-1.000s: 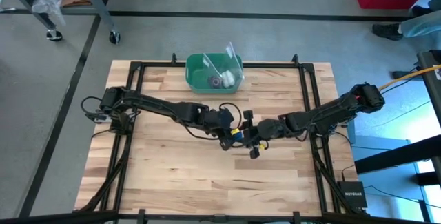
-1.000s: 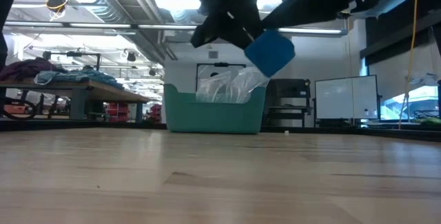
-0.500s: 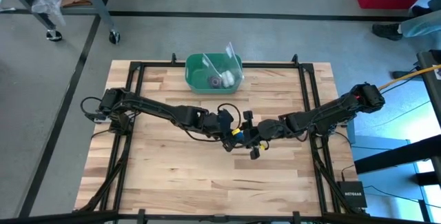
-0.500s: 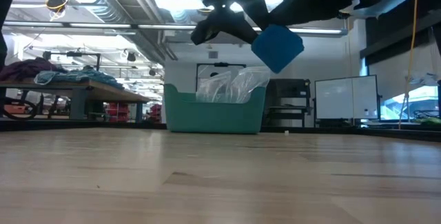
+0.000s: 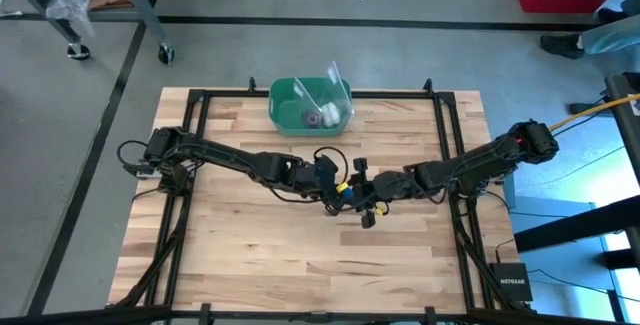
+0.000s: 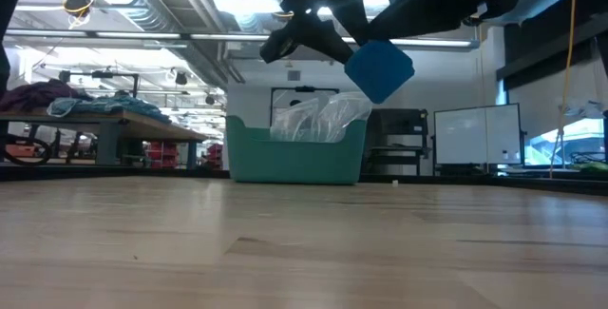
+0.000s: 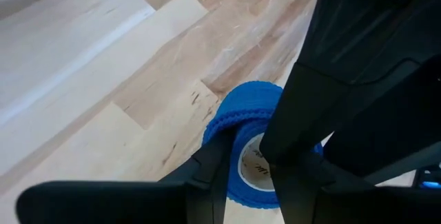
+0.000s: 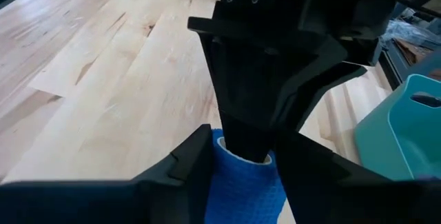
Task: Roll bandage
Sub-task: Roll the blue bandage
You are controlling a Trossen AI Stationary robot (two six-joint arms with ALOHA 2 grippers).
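Observation:
The bandage is a compact bright blue roll with a white core. It hangs above the middle of the table and shows well clear of the wood in the low view. My left gripper comes at it from the table's left. My right gripper comes from the right. Both meet at the roll. Only the left is shut on it. My left gripper has its fingers close together at the roll's open end, at the white core. Whether they are inside the core or on its wall I cannot tell. The roll is lifted clear of the table. My right gripper has the roll's blue outer wall between its two fingers, one on each side. It comes from the table's right. The roll is held clear of the table, its open end toward the left gripper.
A green plastic bin with clear plastic and small items stands at the table's far edge, behind the grippers; it also shows in the low view. Bare wood lies under and in front of the grippers. A black frame runs round the table top.
The blue roll has turned and shifted a little between the two grippers and has stayed lifted clear of the table. Both grippers have stayed near the table's middle.

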